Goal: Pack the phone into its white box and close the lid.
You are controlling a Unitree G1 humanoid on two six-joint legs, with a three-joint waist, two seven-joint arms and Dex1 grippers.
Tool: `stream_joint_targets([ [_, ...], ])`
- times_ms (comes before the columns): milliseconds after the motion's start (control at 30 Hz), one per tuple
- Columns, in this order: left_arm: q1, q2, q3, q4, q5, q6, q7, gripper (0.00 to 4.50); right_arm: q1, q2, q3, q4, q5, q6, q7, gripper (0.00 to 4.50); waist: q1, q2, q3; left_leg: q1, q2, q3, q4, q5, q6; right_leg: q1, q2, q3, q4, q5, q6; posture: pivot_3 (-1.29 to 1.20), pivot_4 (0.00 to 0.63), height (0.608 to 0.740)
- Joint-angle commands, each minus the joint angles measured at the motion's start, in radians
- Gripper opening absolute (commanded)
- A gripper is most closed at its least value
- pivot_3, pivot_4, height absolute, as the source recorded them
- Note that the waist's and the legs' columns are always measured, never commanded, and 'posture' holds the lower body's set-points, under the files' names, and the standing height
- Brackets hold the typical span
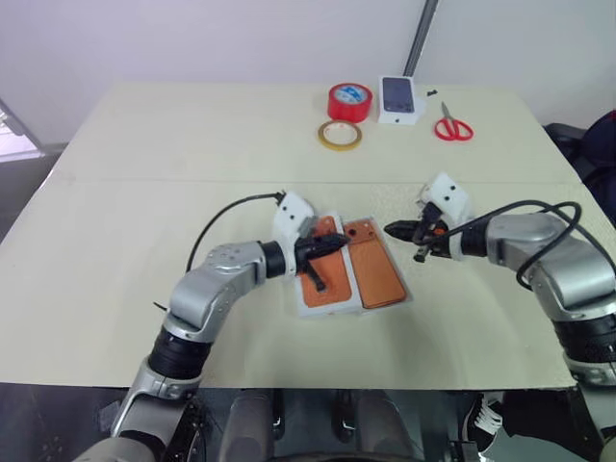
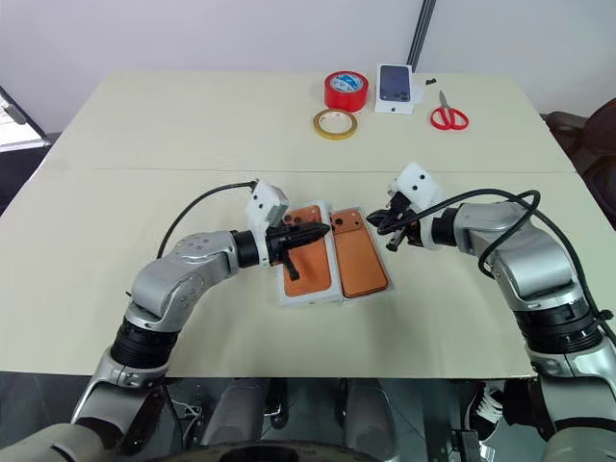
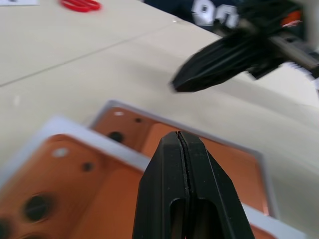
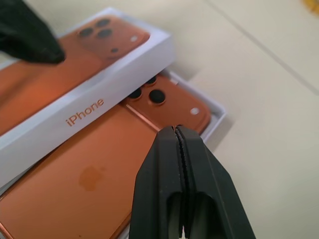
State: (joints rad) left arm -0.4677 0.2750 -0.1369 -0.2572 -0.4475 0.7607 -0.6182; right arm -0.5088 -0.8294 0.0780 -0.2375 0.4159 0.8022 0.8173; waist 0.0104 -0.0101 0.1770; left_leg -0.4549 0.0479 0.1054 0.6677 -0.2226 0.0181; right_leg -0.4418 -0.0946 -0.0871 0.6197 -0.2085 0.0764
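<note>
The lid (image 4: 75,89) is showing the word "iPhone" in orange letters along its white side wall, and an orange phone picture with dark lenses is covering its top face. The lid is lying tilted, its one long edge overlapping the white box (image 4: 212,117). The phone (image 4: 99,169) is lying back-up inside the white box, a faint logo showing at the centre of its back and its dark lenses clustered at the corner next to the lid. Both items are sitting near the middle of the bench (image 1: 144,144).

The left tool (image 1: 332,244) is pointing roughly level toward the robot's right, hovering over the lid, with its 2 black fingers pressed together and holding nothing. The right tool (image 1: 395,230) is pointing toward the robot's left and slightly downward, just beside the far corner of the white box, with its 2 fingers also pressed together and empty.

At the far edge of the bench, a red tape roll (image 1: 349,101), a yellow tape ring (image 1: 340,135), a small white box picturing a dark phone (image 1: 400,98) and red scissors (image 1: 452,126) are lying well apart from the tools.
</note>
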Motion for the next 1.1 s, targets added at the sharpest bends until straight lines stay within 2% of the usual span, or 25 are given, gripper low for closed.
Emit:
stream_joint_targets([
  [33,0.022,0.048,0.131,-0.087,-0.058,0.042,0.034,0.0,-0.014,-0.016,-0.013,-0.072,0.002,0.016,0.007,0.03,0.0,0.0,0.0,0.0,0.0,0.0,0.0,0.0,0.0,0.0,0.0,0.0,0.0,0.0,0.0,0.0,0.15,0.73],
  [233,0.11,0.199,0.191,-0.133,-0.067,0.126,0.031,0.0,-0.043,0.0,0.033,-0.071,-0.034,0.065,-0.015,0.03,0.005,0.0,0.0,0.001,0.0,0.0,0.0,0.0,0.0,0.0,0.0,0.0,0.0,-0.001,-0.002,0.0,0.15,0.73],
  [300,0.136,0.238,0.179,-0.141,-0.056,0.142,0.022,0.0,-0.047,0.005,0.043,-0.075,-0.041,0.069,-0.015,0.03,0.005,0.0,0.0,0.001,0.0,0.0,0.0,0.0,0.0,0.001,-0.001,0.0,0.0,-0.002,-0.003,0.0,0.15,0.73],
  [400,0.158,0.275,0.101,-0.142,-0.034,0.158,0.004,0.0,-0.034,-0.029,0.14,-0.126,-0.108,0.031,0.012,0.03,0.004,0.0,0.0,0.001,0.0,0.0,0.0,0.0,0.0,0.001,-0.002,0.0,-0.001,-0.002,-0.003,0.0,0.15,0.73],
  [533,0.134,0.261,-0.013,-0.126,0.0,0.156,0.004,0.0,-0.043,0.007,0.183,-0.144,-0.115,0.082,-0.006,0.03,0.002,0.0,0.0,0.001,0.0,0.0,0.0,0.0,0.0,0.001,-0.002,0.0,0.0,-0.002,-0.003,0.0,0.15,0.73],
  [700,0.093,0.209,-0.095,-0.091,0.024,0.146,0.007,0.0,-0.059,0.04,0.212,-0.157,-0.128,0.113,-0.022,0.03,0.004,0.0,0.0,0.001,0.0,0.001,0.0,0.0,0.0,0.001,-0.002,0.0,0.0,-0.002,-0.003,0.0,0.15,0.73],
  [1100,0.016,0.101,-0.151,-0.051,0.037,0.13,-0.018,0.0,-0.049,0.018,0.211,-0.197,-0.145,0.132,0.006,0.03,0.005,0.0,0.0,0.001,0.0,0.0,0.0,0.0,0.0,0.001,-0.002,0.0,0.0,-0.002,-0.003,0.0,0.15,0.73],
])
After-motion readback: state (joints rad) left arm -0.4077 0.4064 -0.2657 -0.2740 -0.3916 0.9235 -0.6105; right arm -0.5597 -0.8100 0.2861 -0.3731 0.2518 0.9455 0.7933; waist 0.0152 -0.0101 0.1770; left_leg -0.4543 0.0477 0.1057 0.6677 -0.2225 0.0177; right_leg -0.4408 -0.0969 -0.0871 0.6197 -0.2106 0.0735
